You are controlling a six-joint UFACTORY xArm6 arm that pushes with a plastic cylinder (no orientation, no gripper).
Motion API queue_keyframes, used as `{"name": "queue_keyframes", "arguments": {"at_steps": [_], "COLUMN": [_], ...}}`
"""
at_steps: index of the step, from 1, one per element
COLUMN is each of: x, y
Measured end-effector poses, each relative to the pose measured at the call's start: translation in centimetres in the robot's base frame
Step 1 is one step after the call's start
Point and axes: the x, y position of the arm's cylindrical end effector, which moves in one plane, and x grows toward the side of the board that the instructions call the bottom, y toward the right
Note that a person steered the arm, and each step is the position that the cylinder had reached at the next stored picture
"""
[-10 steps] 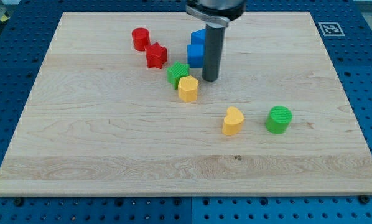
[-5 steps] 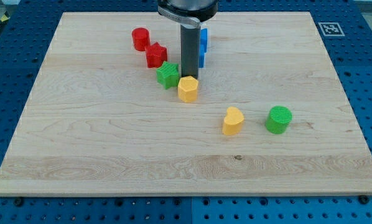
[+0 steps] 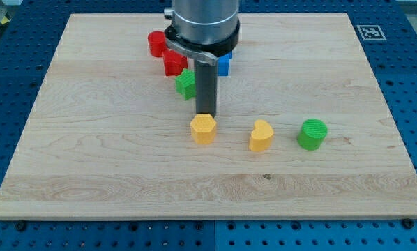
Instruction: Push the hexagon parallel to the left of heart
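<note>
Camera view: one yellow hexagon (image 3: 203, 129), one yellow heart (image 3: 261, 135).

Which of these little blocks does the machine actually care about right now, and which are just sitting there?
In the job: yellow hexagon, yellow heart, my tip just above the hexagon.

Lying about: green cylinder, green star, red star, red cylinder, blue block, partly hidden.

- my tip (image 3: 206, 114) touches the top edge of the yellow hexagon (image 3: 203, 129).
- bare board lies between it and the yellow heart (image 3: 261, 135) on the view's right.
- green star (image 3: 185, 84) and red star (image 3: 172, 63) crowd behind my rod.
</note>
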Motion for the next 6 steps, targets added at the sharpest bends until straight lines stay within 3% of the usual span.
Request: {"name": "queue_keyframes", "arguments": {"at_steps": [4, 6], "x": [1.3, -1.3], "y": [-2.4, -1.7]}}
